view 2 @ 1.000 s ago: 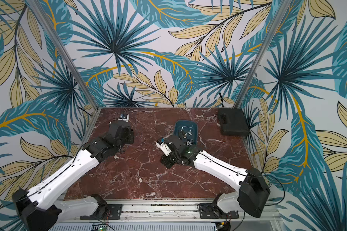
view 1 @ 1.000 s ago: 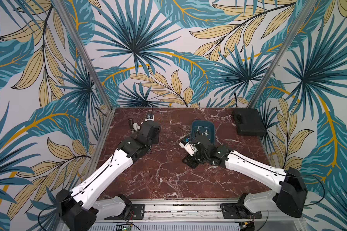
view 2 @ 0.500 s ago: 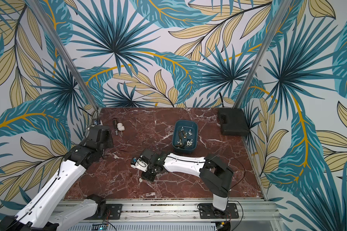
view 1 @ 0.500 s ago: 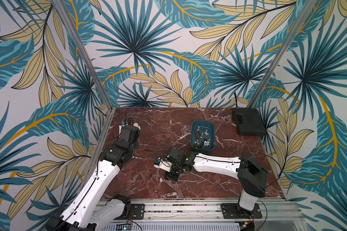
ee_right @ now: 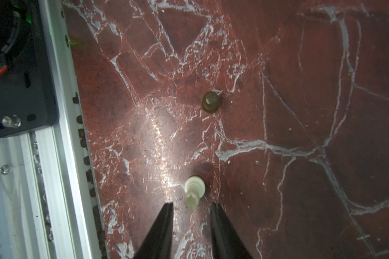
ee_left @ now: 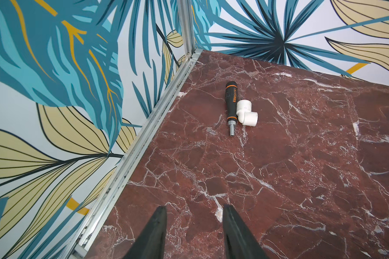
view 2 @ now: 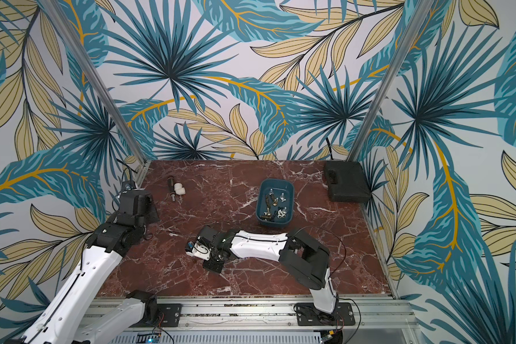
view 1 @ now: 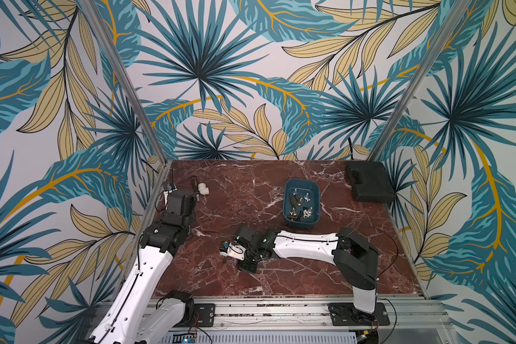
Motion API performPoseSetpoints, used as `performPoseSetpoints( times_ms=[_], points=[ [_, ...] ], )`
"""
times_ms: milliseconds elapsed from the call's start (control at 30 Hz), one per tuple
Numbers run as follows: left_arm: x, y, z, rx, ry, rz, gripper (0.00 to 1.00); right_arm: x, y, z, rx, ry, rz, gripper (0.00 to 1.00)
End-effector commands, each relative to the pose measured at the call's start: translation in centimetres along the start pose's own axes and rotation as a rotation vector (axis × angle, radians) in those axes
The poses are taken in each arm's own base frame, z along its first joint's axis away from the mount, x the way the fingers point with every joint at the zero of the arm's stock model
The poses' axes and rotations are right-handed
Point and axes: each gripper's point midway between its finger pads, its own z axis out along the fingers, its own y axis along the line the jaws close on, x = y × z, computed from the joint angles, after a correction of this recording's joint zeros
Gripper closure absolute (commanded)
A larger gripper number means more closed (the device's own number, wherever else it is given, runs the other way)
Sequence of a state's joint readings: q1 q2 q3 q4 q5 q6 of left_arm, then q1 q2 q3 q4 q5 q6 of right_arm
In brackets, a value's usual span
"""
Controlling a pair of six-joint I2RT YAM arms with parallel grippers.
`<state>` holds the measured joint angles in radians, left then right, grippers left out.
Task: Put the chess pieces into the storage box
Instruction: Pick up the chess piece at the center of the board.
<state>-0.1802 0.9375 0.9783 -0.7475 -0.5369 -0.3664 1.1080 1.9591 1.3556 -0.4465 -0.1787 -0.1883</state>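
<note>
White chess piece (ee_right: 194, 189) just ahead of right tool (ee_right: 191, 205); jaws narrowly apart, empty.

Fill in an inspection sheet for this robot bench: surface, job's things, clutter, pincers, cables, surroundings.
Surface: red-brown veined marble table.
Job's things: teal box holds many pieces; a white piece and a brown piece stand on the table outside it.
Clutter: tool against a white elbow near the far left corner; black case at the far right corner.
Pincers: left pincer open, empty, over the table; right pincer open, tips either side of the white piece's top, not gripping.
Cables: black cable loops off the right arm; thin wires by the left wrist.
Surroundings: leaf-print walls; metal rail in front.
</note>
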Motion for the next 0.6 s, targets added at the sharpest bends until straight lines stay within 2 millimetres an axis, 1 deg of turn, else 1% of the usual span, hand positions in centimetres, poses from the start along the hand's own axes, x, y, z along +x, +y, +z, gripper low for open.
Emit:
performPoseSetpoints(
  times_ms=[0, 100, 233, 367, 467, 567],
  points=[
    [-0.5, 0.2, -0.1, 0.005, -0.025, -0.01, 0.55, 0.5, 0.0, 0.7, 0.003, 0.039, -0.021, 0.68],
    [-0.5, 0.1, -0.1, 0.012, -0.025, -0.01, 0.55, 0.4, 0.3, 1.1, -0.019, 0.047, -0.026, 0.68],
    [-0.5, 0.0, -0.1, 0.019, -0.026, -0.01, 0.55, 0.8, 0.6, 1.7, -0.032, 0.072, -0.031, 0.71],
    [-0.3, -0.4, 0.1, 0.033, -0.016, -0.006, 0.55, 1.0, 0.5, 1.9, -0.028, 0.082, -0.035, 0.74],
    [-0.3, -0.6, 0.2, 0.045, -0.012, -0.007, 0.56, 1.2, 0.4, 1.8, -0.025, 0.089, -0.04, 0.77],
    [-0.3, -0.8, 0.3, 0.051, -0.011, -0.009, 0.56, 1.4, 0.4, 1.5, -0.019, 0.091, -0.041, 0.83]
  ],
)
